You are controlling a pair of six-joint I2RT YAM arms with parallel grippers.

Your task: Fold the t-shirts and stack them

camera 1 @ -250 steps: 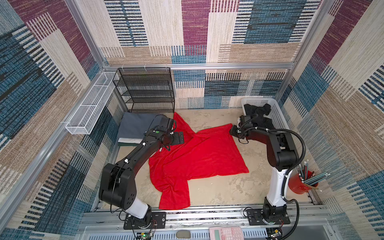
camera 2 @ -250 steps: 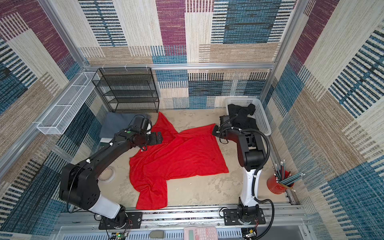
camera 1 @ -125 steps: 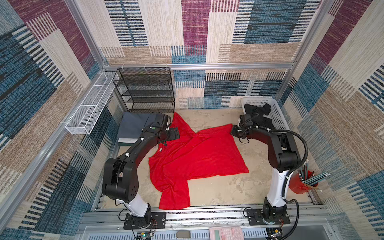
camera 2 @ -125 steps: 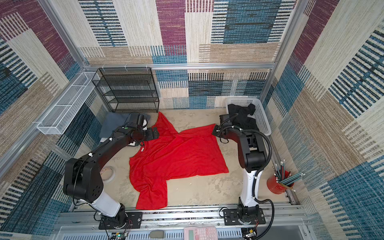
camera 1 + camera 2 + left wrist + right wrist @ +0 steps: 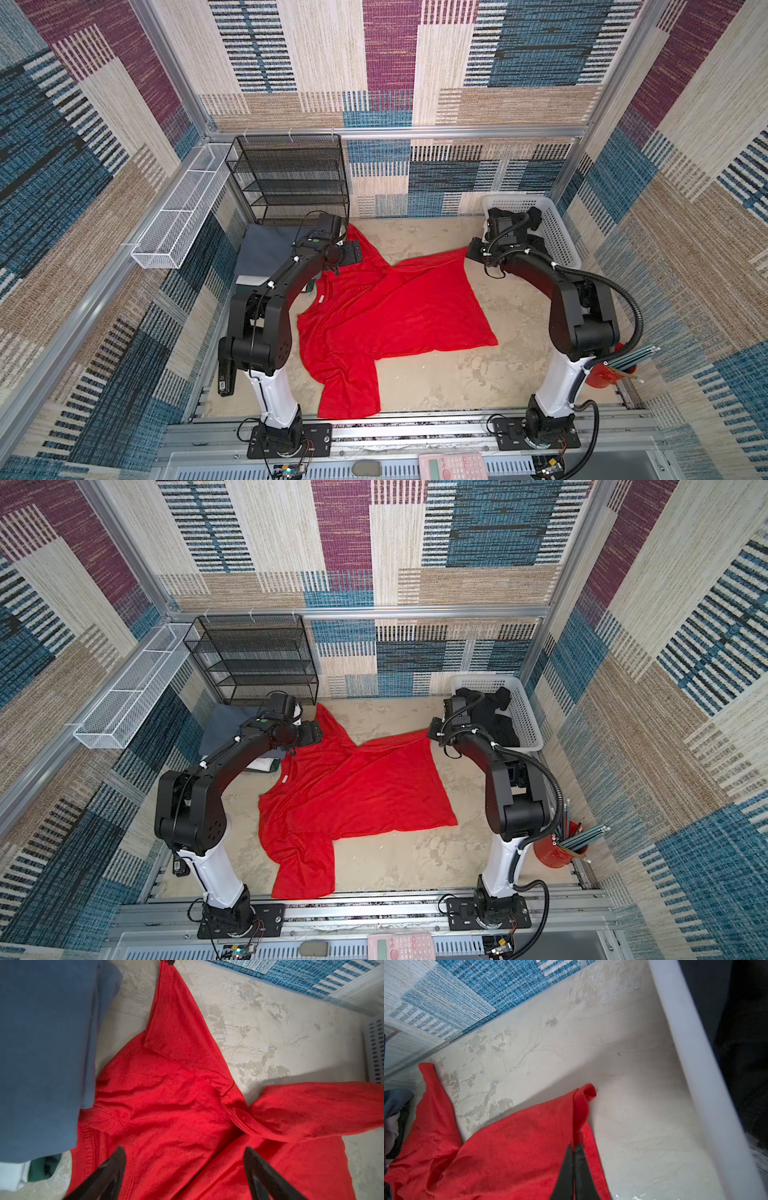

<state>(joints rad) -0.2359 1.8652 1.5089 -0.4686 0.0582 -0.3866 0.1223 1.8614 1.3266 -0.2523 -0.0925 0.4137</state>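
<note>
Red t-shirt [image 5: 395, 316]: white neck label [image 5: 321, 299], writing too small to read.

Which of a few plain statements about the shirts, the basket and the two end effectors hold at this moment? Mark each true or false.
1. The red t-shirt lies folded on the pile. False: it lies spread out, unfolded, on the table.
2. The right end effector is shut on an edge of the red t-shirt. True.
3. The left end effector grips the shirt's collar. False: its jaws stand open above the red cloth and hold nothing.
4. A black garment sits in the white basket. True.
</note>
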